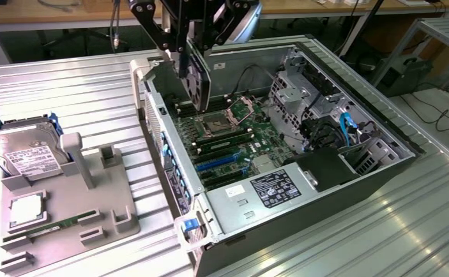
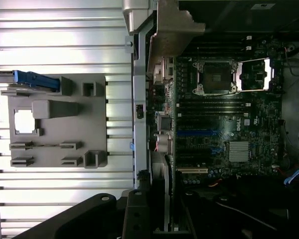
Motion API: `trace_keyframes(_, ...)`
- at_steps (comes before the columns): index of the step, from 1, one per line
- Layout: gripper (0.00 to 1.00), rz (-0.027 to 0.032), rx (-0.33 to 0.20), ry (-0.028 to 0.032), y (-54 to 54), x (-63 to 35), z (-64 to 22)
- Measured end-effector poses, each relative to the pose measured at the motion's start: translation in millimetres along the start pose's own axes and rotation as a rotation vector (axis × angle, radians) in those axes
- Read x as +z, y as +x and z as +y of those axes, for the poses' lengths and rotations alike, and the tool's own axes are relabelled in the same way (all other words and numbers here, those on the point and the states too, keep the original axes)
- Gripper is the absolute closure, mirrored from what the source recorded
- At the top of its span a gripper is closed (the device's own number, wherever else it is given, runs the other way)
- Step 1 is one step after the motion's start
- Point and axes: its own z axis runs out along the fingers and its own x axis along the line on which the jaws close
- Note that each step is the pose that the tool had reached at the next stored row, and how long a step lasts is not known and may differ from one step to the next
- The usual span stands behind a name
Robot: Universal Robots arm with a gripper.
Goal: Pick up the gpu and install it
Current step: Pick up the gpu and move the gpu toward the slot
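The gpu (image 1: 197, 83) hangs on edge, a thin dark card with a pale metal bracket, in my gripper (image 1: 187, 52), which is shut on its upper edge. It is held over the far-left corner of the open computer case (image 1: 378, 133), above the motherboard (image 1: 232, 135) near the CPU socket (image 1: 213, 124). The blue expansion slots (image 1: 220, 163) lie nearer the camera than the card. In the wrist view the gpu (image 2: 168, 191) runs edge-on out from the gripper (image 2: 159, 221) along the case's rear wall, beside the motherboard (image 2: 224, 124) and its blue slot (image 2: 197, 133).
A grey parts fixture (image 1: 93, 208) lies on the slatted metal table at the exterior view's left, carrying a silver hard drive (image 1: 24, 153), a CPU (image 1: 26, 210) and a RAM stick (image 1: 51, 228). The power supply (image 1: 274, 187) and drive cage (image 1: 317, 104) crowd the case.
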Motion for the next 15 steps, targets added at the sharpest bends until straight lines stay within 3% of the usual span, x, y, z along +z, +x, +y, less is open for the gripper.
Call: trace_keyframes(15,0.73,0.0000,0.000,0.0000,-9.5,0.1,0.1)
